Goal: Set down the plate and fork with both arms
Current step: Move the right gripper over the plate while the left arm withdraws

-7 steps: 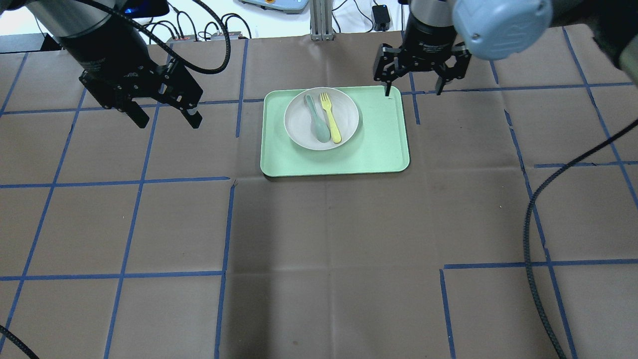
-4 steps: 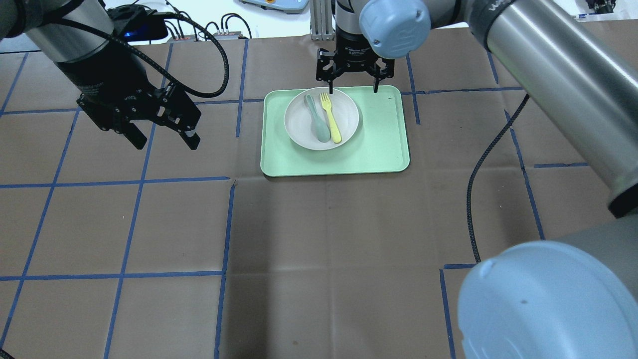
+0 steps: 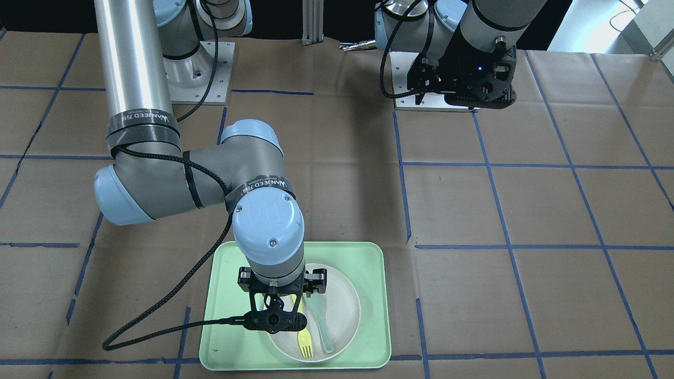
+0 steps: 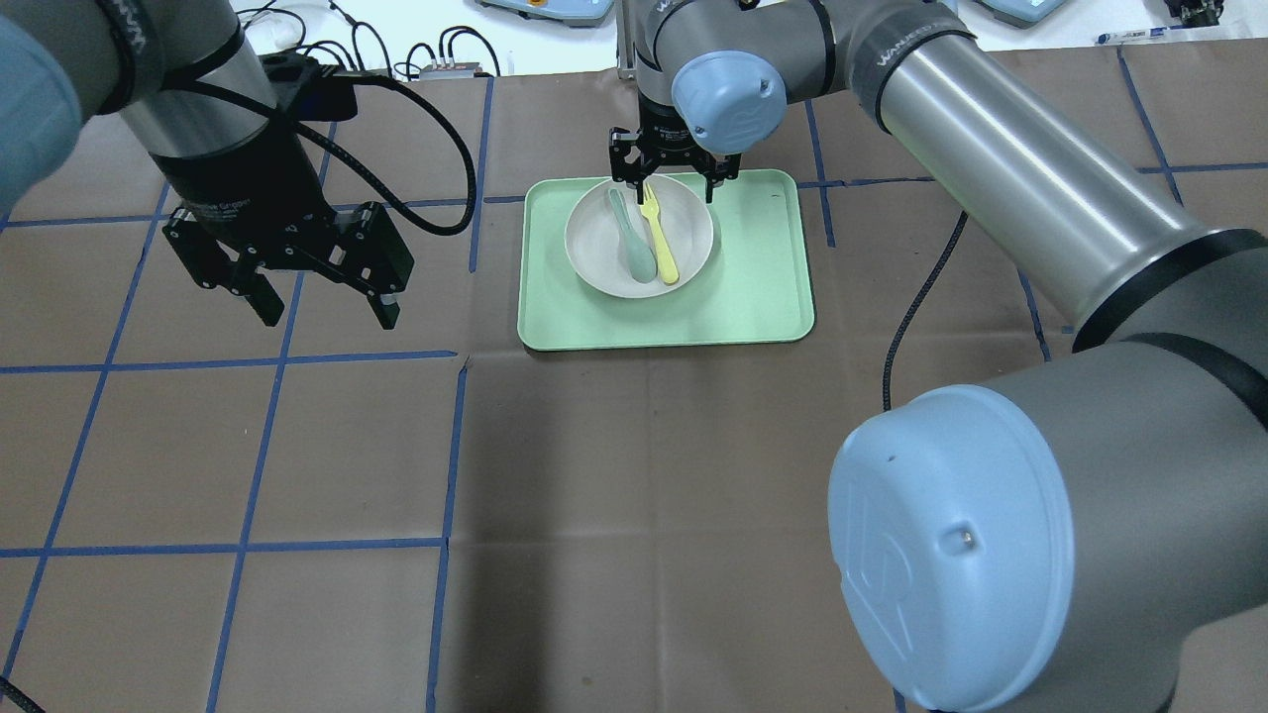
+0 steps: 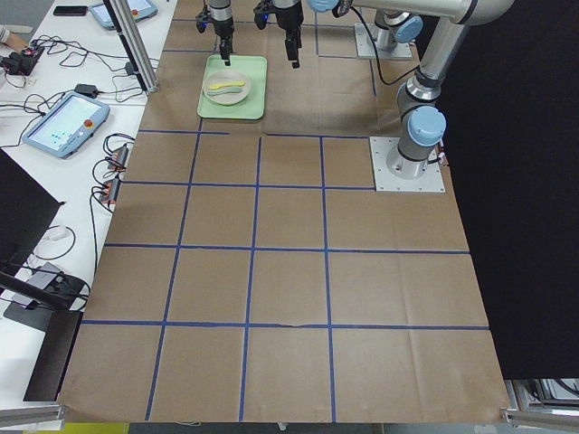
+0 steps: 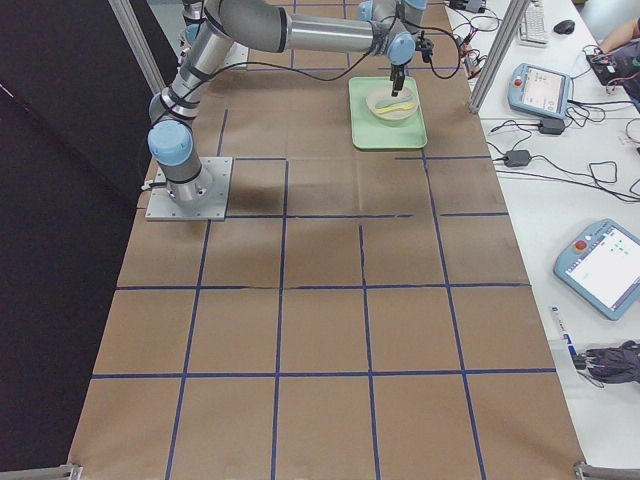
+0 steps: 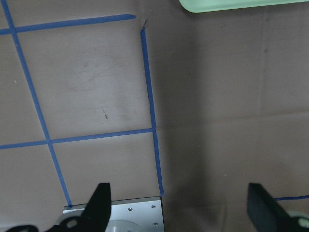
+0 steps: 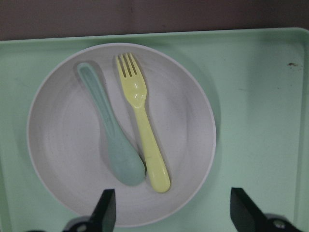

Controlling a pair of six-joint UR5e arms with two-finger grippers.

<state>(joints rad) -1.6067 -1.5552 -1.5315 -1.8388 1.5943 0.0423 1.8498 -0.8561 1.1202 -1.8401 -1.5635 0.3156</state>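
Note:
The off-white plate (image 4: 684,248) lies in the far left part of the pale green tray (image 4: 763,297). On the plate lie the yellow fork (image 4: 659,238) and a grey-green spoon (image 4: 629,238), side by side. My right gripper (image 4: 662,184) is open and empty above the plate's far edge. In the right wrist view its open jaws (image 8: 174,215) stand either side of the near half of the plate (image 8: 63,145), with the fork (image 8: 142,121) left of their middle. My left gripper (image 4: 327,315) is open and empty above bare table, left of the tray.
Brown paper with blue tape lines covers the table. In the left wrist view the left gripper (image 7: 181,205) hangs above paper, and the tray's corner (image 7: 241,4) shows at the top edge. The right arm's cable (image 3: 158,331) trails beside the tray (image 3: 368,273).
My right gripper has swung left from beyond the tray's far right corner to above the plate's far edge. My left gripper has moved nearer the robot, still open.

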